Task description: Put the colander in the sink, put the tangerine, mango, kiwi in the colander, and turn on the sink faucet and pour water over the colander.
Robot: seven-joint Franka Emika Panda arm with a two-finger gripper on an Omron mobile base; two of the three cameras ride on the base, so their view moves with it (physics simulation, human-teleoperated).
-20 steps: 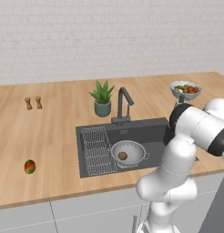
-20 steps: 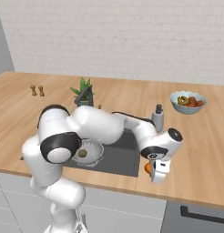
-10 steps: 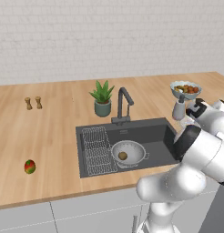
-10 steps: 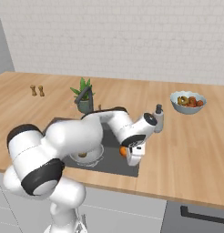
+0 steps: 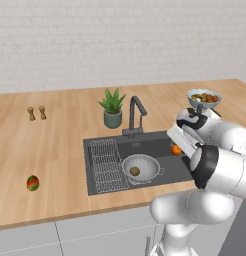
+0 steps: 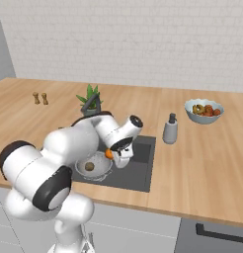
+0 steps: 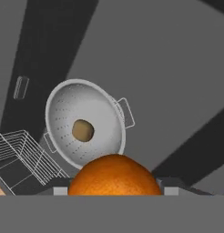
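Observation:
The silvery colander (image 5: 141,168) sits in the dark sink (image 5: 152,145), right of the wire rack, with the brown kiwi (image 5: 135,171) inside it. My gripper (image 5: 178,147) is shut on the orange tangerine (image 5: 175,149) and hangs over the right part of the basin. In the hand view the tangerine (image 7: 114,175) lies between my fingertips, above and just beside the colander (image 7: 104,109) and the kiwi (image 7: 83,130). The red-green mango (image 5: 32,183) lies on the counter far to the left. Behind the sink stands the dark faucet (image 5: 135,114); no water shows.
A potted plant (image 5: 113,109) stands left of the faucet. A pale fruit bowl (image 6: 204,111) and a soap bottle (image 6: 170,129) sit right of the sink. Two small shakers (image 5: 36,113) are at the back left. The wire rack (image 7: 22,150) fills the sink's left part.
My arm has swung left with the tangerine, from the counter's front edge right of the sink to above the basin near the colander. The grip has not changed.

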